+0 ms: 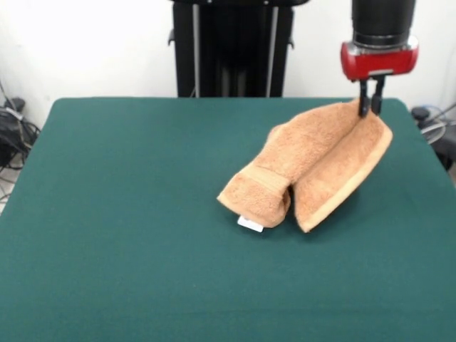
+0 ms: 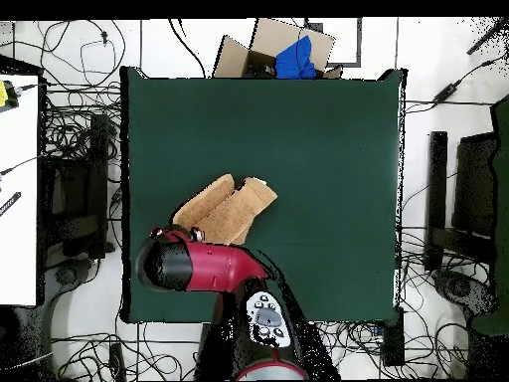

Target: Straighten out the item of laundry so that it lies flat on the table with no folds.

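One gripper [image 1: 370,108] pinches the folded towel's [image 1: 313,167] raised corner.

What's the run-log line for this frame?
gripper: shut on light-orange terry towel far edge, lifting | towel: folded double, tag down | dark green cloth table: towel not flat

Gripper [image 1: 370,107] comes down from a red and black arm [image 1: 378,50], its two dark fingers [image 1: 364,100] closed together on the raised far corner of the light-orange towel [image 1: 313,167]. Towel hangs from that pinch and slopes down toward the table [image 1: 128,214], folded lengthwise into two thick lobes with a crease between them. Small white tag [image 1: 250,224] lies on the green cloth under the nearer, rolled end.
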Robot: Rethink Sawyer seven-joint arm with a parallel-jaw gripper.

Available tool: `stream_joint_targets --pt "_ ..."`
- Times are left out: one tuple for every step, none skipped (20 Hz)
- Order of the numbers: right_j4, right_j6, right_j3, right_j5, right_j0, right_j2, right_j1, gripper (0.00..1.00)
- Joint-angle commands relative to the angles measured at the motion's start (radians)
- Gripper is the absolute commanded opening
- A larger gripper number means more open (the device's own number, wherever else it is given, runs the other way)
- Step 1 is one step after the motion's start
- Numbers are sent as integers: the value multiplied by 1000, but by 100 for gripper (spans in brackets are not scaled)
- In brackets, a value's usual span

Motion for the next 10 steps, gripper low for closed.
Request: stream_joint_targets --pt "74 259 -35 -4 52 11 32 0" --pt "78 263 -35 -8 59 9 33 0" --pt "83 262 -39 -7 63 7 35 0" --pt "87 263 -42 -4 69 4 35 0" --pt "92 264 -44 -1 74 0 34 0" --pt "98 265 -46 3 81 -3 32 0" --pt "104 266 -48 6 88 -6 31 0" --pt "111 272 -53 9 103 -17 30 0" --pt "118 277 -57 12 117 -26 29 0" --pt "125 282 -61 15 130 -34 28 0"
